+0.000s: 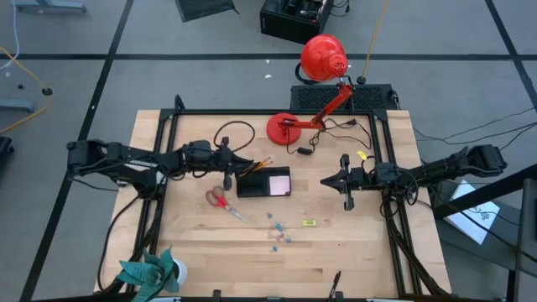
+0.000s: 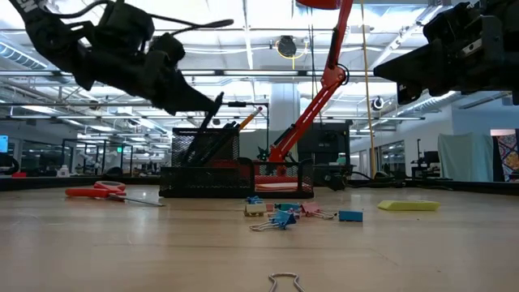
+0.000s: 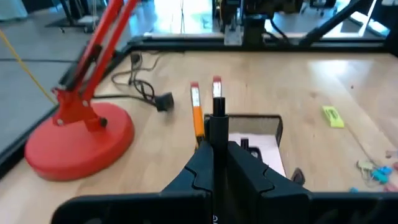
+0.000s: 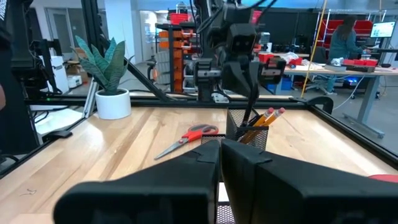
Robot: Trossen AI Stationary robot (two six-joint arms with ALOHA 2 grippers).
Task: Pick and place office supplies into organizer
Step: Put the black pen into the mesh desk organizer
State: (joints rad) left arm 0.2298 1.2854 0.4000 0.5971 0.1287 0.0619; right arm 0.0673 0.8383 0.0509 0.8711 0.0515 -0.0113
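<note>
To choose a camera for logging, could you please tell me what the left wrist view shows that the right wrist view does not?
Only the left wrist view: the red lamp arm and a yellow bit. Only the right wrist view: the plant and the scissors. Both: the organizer holding orange pencils, and the dark pen gripped by the left end effector; the right end effector waits apart.

place: robotics lab/workshop | cues: framed wooden surface, ceiling strip lights, far workbenches, orange shelving
</note>
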